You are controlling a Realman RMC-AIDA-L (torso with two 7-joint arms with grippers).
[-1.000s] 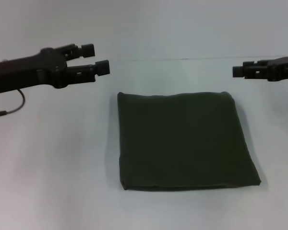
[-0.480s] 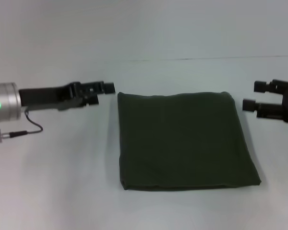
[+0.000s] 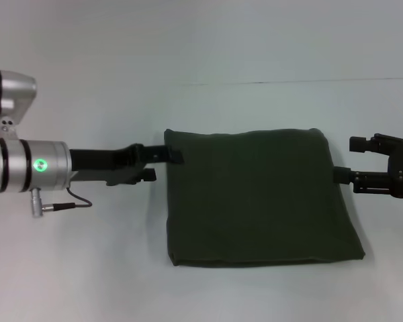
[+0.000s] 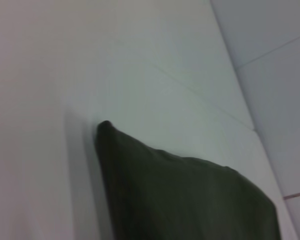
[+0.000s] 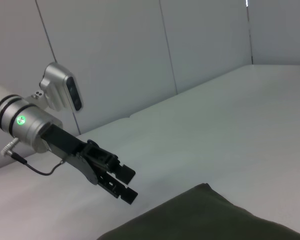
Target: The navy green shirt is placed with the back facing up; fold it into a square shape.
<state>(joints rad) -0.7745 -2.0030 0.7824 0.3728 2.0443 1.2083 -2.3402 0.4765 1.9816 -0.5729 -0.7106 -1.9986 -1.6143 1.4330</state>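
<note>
Since the shirt [image 3: 255,198] already lies as a neat dark square on the white surface [image 3: 74,268], my guess is the folding is basically done and this is just a last tidy-up or check. Its near edge sits closest to the robot, flat and even. Further back, the left tool [image 3: 162,161] reaches in from the side with its upper tip over the shirt's far left corner, fingers wide apart, gripping nothing as far as I can see. Opposite, the right tool [image 3: 346,159] hangs just beside the right edge, fingers spread wide, empty too. Next move probably calls for squaring up those far corners, or simply backing both arms off.
</note>
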